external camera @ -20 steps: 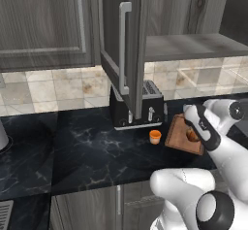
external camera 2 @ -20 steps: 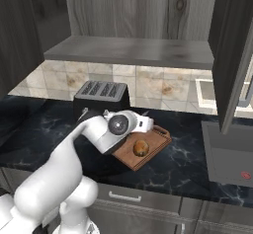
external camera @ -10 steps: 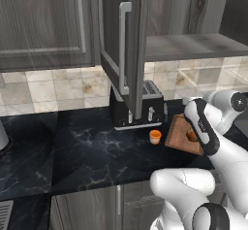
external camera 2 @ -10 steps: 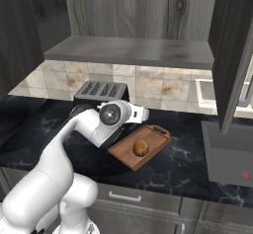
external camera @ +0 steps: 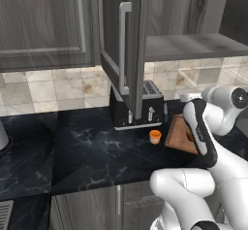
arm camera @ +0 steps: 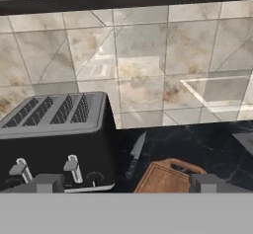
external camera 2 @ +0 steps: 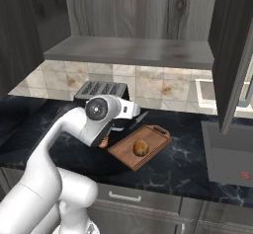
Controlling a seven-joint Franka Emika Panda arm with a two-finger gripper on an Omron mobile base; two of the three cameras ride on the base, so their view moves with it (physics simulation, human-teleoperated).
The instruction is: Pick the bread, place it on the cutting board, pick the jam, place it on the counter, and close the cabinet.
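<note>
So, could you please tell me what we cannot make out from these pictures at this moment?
- The cutting board: right part hidden by the arm in the left base view; cut by the bottom band in the hand view.
- The jam: mostly hidden behind the arm in the right base view.
- The gripper: only fingertips show, wide apart, holding nothing.
- The knife: too small for detail.

My arm [external camera 2: 59,144] is glossy white, built of thick rounded links that swell into bulbous shells. Beside the toaster [external camera 2: 99,91], one joint ends in a round dark grey cap [external camera 2: 97,110] with a small pale centre. A black band [external camera: 201,132] runs along my forearm link. My gripper [arm camera: 126,182] ends in two small grey, blocky fingertips [arm camera: 47,182].
</note>
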